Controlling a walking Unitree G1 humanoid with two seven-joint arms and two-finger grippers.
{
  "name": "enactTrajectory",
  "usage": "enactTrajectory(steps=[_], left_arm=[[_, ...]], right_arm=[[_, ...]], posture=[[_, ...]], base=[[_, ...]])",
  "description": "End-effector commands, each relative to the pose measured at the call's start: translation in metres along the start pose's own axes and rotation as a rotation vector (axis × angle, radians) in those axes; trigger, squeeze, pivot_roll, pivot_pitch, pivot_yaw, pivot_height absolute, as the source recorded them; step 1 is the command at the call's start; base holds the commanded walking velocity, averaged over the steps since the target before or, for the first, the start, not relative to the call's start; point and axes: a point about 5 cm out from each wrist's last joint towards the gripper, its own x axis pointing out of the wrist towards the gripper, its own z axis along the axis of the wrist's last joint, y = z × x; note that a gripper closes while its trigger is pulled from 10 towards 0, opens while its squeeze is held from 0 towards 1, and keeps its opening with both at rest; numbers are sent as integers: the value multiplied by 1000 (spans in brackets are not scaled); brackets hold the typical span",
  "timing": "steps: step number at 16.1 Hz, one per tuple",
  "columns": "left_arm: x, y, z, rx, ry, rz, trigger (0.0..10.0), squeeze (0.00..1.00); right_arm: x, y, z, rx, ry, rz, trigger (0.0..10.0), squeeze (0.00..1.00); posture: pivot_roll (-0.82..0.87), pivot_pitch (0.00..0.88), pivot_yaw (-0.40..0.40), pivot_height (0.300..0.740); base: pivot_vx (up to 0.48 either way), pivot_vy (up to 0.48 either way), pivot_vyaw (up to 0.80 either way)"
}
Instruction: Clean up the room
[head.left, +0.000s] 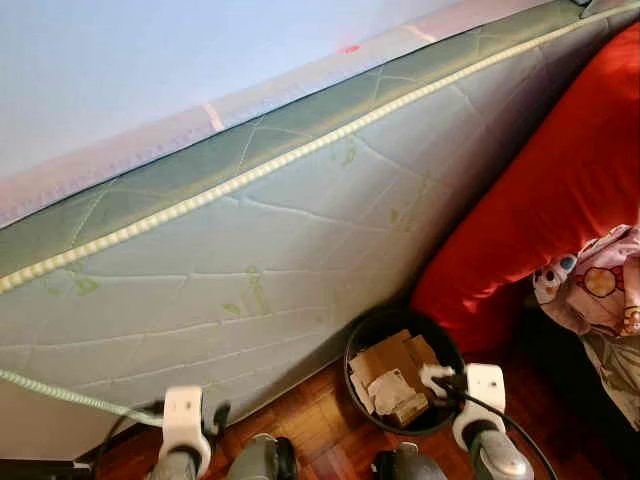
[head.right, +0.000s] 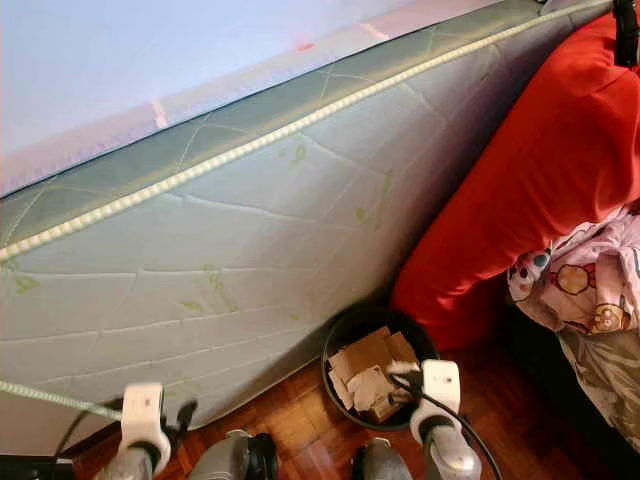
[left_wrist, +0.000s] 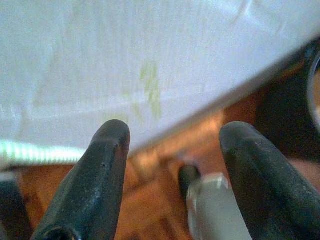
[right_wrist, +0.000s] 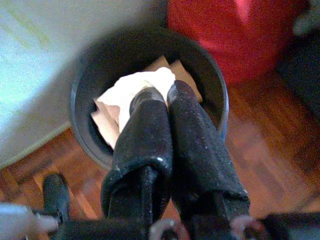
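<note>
You are facing a mattress (head.left: 250, 250) leaning upright, its ends cut off | black bin (right_wrist: 150, 55) sitting beside it | right gripper (right_wrist: 160, 92) pinching white paper (right_wrist: 135, 87) above bin | left gripper (left_wrist: 172, 150) hanging parted.

Pale quilted mattress (head.left: 250, 250) (green leaf prints) — red cushion (head.left: 560, 190), black bin (head.left: 372, 330).

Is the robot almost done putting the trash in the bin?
Partly. Cardboard scraps already lie in the black bin. The right gripper holds a white crumpled paper above it, not yet dropped. The left gripper is open by the mattress.
</note>
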Motion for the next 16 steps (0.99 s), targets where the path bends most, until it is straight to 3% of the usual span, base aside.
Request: enactTrajectory(steps=[1,7,16], left_arm=[[-7,0,-11,-11,16,6,10000,0],[-10,-5,-10,-31,-17,1,10000,0],[-12,-9,-12,-53,-22,-3,10000,0]], right_arm=[[-4,0,-6,14,-3,9,10000,0],[-2,2,8,-2,-104,23,10000,0],[3,7,12,-43,-92,-12,10000,0]], posture=[[2,264,5,675],[3,270,6,675],[1,275,4,666]], base=[[0,0,0],[0,0,0],[0,0,0]])
